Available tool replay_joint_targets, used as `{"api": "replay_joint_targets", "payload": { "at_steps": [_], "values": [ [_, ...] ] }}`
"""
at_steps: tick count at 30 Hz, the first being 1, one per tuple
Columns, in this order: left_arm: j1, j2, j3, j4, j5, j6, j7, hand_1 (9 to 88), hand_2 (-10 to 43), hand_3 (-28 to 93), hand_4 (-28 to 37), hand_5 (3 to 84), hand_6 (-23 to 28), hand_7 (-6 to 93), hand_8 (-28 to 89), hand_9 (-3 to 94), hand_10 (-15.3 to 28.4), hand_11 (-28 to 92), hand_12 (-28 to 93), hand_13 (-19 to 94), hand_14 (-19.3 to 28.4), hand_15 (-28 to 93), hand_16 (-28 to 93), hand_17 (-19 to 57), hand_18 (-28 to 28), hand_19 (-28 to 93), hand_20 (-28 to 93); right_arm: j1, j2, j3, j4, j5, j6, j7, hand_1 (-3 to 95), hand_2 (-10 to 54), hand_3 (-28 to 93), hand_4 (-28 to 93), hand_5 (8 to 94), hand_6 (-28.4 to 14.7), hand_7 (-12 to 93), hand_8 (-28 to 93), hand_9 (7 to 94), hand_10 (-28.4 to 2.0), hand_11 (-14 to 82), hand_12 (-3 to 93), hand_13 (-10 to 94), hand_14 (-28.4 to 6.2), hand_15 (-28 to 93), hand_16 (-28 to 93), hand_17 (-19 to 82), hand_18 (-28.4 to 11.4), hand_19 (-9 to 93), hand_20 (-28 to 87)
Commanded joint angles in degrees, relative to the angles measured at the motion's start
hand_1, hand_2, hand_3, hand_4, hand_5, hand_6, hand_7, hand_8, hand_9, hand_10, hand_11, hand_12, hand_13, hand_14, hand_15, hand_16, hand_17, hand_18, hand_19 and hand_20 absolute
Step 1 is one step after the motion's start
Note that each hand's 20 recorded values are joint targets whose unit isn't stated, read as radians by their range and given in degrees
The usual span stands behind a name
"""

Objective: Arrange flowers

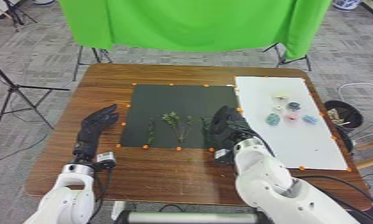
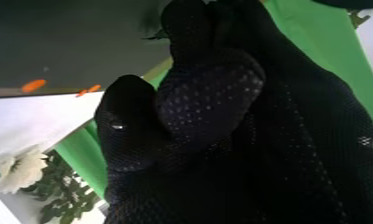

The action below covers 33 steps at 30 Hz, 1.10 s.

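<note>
Right robot hand (image 1: 225, 121), fingers curled, beside green sprig (image 1: 207, 128)

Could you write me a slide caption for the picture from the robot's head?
Two gloved robot hands over a table, with green sprigs on a dark mat.

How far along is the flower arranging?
Looks done: green leafy stems laid on the dark rectangular mat. In hand: unclear; right robot hand is at the mat's right edge. Probably remaining: small pastel flower heads grouped on the white rectangular sheet.

Head view looks down, wrist view peers close (sharing green cloth (image 1: 196, 25))
</note>
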<state>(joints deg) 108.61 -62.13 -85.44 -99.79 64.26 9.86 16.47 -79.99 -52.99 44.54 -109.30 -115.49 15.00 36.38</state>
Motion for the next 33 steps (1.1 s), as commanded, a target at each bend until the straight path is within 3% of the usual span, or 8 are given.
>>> {"api": "replay_joint_targets", "payload": {
  "at_steps": [1, 8, 13, 33],
  "values": [
    [0.5, -0.26, 0.9, 0.81, -0.21, -1.09, -0.83, 22.4, -5.4, 74, -26.3, 45.6, 0.1, 14.6, -9, 46.1, 12.8, 18, 9, 35, 15.5, 17, -2, 2.7, 11.3, 5, 14, -0.29, 0.1, -0.11, 0.62, 0.55, -1.23, 0.54, 58.4, -9.5, 62, -1, 78.4, -3.5, 30, 14, 93.7, -10.8, 22.5, 31.0, 94, -0.9, 55, 20, 75, -4.1, 81, 43],
    [0.48, -0.33, 0.9, 0.78, -0.16, -1.11, -0.88, 22.4, -5.4, 74, -26.2, 45.5, 0.0, 14.6, -9, 46.2, 12.9, 18, 9, 35, 15.6, 17, -1, 2.6, 11.4, 5, 14, -0.1, 0.4, 0.07, 0.43, 1.25, -2.81, 0.62, 55.6, -9.5, 63, -3, 75.9, -3.4, 27, 14, 93.7, -10.0, 18.2, 35.0, 94, -1.1, 54, 21, 74, -4.3, 81, 43],
    [0.54, -0.37, 0.91, 0.71, -0.19, -1.06, -0.77, 22.4, -5.4, 74, -26.1, 45.6, 0.0, 14.6, -9, 46.2, 12.9, 18, 9, 35, 15.6, 17, -1, 2.6, 11.4, 5, 14, -0.16, 0.53, 0.77, -0.09, 2.42, -5.43, 0.91, 54.1, -9.5, 62, -2, 72.8, -1.6, 22, 12, 89.8, -11.5, 7.8, 37.7, 94, -1.7, 51, 24, 73, -4.8, 82, 43],
    [0.33, -0.57, 1.21, 0.74, -0.3, -0.7, -0.47, 22.4, -5.7, 74, -26.1, 45.7, 0.1, 14.6, -9, 46.3, 12.8, 18, 9, 36, 15.5, 17, -1, 2.7, 11.4, 5, 13, 3.66, 5.51, -1.33, 0.36, 3.44, -9.66, -3.07, 52.2, -9.5, 63, -3, 70.3, -0.4, 20, 12, 83.9, -11.7, 8.3, 34.9, 94, -2.0, 49, 27, 70, -6.5, 86, 41]
  ]
}}
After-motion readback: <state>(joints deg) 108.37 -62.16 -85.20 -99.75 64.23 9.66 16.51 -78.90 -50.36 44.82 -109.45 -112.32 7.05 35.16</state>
